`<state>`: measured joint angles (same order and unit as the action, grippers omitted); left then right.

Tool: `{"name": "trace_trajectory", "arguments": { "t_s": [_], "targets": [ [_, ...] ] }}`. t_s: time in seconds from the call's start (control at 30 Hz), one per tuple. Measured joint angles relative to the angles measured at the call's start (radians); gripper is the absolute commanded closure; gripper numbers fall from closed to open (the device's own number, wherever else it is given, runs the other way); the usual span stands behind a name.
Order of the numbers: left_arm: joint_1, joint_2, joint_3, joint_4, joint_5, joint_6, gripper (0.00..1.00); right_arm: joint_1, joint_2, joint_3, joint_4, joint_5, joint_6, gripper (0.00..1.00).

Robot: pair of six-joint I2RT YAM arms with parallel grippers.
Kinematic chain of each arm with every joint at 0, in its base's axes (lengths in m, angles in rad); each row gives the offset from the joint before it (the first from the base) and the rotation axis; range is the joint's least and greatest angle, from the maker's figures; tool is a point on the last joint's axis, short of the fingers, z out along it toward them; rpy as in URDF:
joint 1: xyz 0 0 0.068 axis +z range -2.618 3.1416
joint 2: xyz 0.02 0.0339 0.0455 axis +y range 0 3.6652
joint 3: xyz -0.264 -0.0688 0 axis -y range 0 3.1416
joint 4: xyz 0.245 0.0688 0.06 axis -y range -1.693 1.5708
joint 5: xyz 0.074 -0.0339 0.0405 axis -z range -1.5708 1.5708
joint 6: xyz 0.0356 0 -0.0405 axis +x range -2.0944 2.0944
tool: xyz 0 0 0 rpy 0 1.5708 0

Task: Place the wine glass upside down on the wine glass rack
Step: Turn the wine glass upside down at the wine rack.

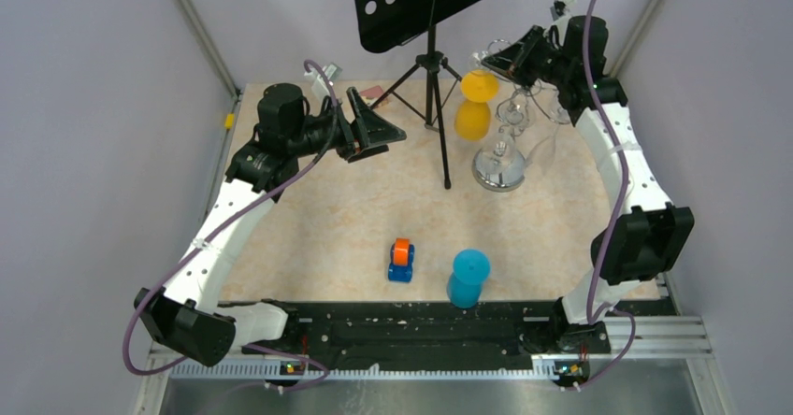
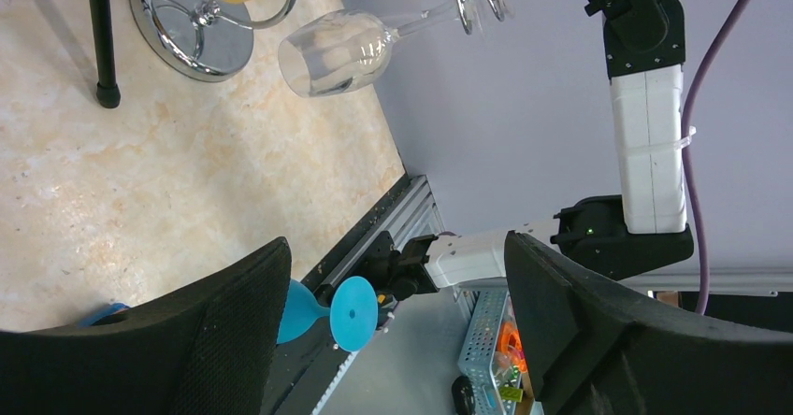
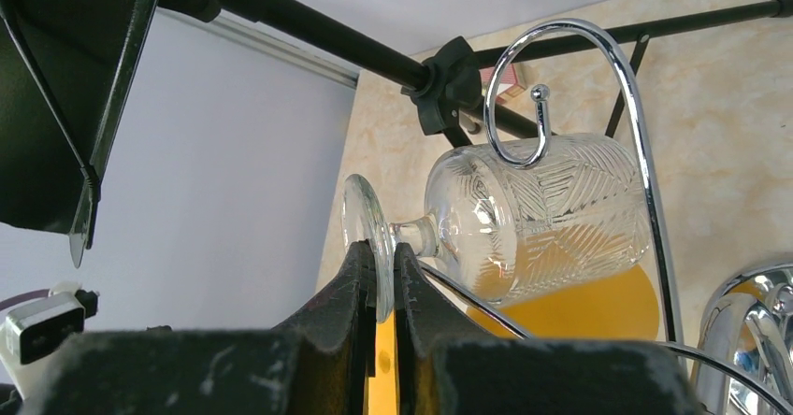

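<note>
Right gripper (image 3: 380, 251): we are seeing its jaws pinching almost shut on the round foot of the clear wine glass (image 3: 533, 214), one finger on each face of the foot
Clear wine glass: it is hanging in the air at the far right of the table (image 1: 318, 219), up among the hook arms of the wine glass rack (image 1: 498, 167), with its patterned bowl pointing away from the gripper
Chrome hook (image 3: 561, 78): it is curling across in front of the bowl, and we cannot tell whether the two are touching
Wine glass rack: it is standing on its round chrome base just right of the black music stand (image 1: 432, 60)
Yellow wine glass (image 1: 475, 107): it is hanging foot-up on the rack's left side, just beside the clear glass
Left gripper (image 1: 382, 137): it is hovering over the far left of the table, its jaws gaping wide and holding nothing
Near edge: a blue goblet (image 1: 468, 278) is standing there, with a blue and orange toy (image 1: 401, 259) sitting just to its left
</note>
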<state>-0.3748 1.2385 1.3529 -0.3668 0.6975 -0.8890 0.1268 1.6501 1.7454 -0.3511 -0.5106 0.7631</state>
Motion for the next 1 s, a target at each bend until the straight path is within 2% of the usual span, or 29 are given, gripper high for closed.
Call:
{"name": "trace_trajectory", "arguments": {
  "t_s": [1.0],
  "targets": [
    [0.0, -0.026, -0.008, 0.0, -0.007, -0.003, 0.13, -0.037, -0.018, 0.023, -0.09, 0.175, 0.208, 1.0]
  ]
}}
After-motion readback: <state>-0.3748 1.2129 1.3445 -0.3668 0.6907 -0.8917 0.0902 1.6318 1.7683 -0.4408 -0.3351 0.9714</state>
